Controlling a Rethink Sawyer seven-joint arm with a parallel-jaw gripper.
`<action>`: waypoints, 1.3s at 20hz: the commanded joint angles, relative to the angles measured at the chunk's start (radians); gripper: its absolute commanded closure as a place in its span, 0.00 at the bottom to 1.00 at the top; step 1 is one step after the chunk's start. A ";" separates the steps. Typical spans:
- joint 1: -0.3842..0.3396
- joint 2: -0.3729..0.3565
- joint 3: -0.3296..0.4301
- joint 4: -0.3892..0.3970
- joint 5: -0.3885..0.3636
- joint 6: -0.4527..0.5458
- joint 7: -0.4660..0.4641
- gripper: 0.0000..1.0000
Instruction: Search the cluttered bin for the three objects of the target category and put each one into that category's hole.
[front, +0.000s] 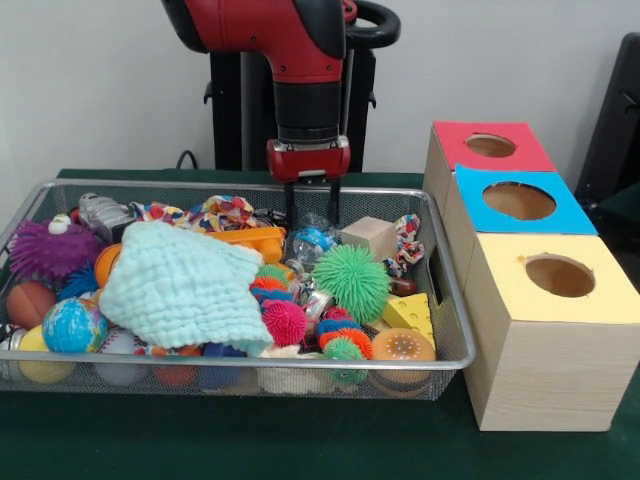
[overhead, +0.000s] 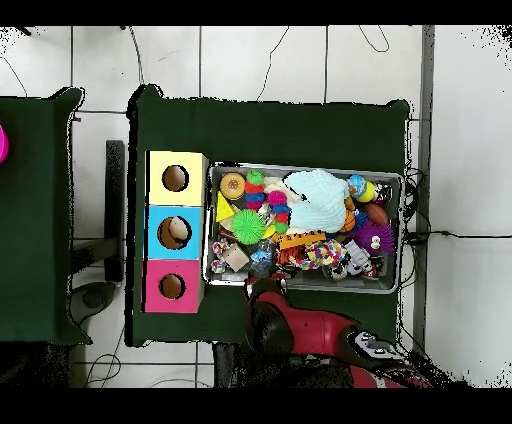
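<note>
The yellow-topped box (front: 553, 335) stands nearest, touching the wire bin (front: 452, 300); the blue-topped box (front: 520, 205) and the red-topped box (front: 490, 146) line up behind it, 3 holes in all. Toys crowd the bin: a mint cloth (front: 180, 285), a green spiky ball (front: 351, 279), a wooden cube (front: 369, 236). The gripper (front: 311, 212) hangs spread and empty at the far rim, where little room remains.

Plain pale wall (front: 100, 80), green-covered table (overhead: 270, 125), white tiled floor (overhead: 460, 150), trailing cables (overhead: 440, 234)
</note>
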 joint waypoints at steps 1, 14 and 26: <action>-0.061 0.052 0.138 -0.174 -0.039 -0.141 0.207 0.00; -0.057 0.124 0.140 -0.196 -0.056 -0.225 0.202 0.00; -0.046 0.118 0.130 -0.198 -0.059 -0.228 0.194 1.00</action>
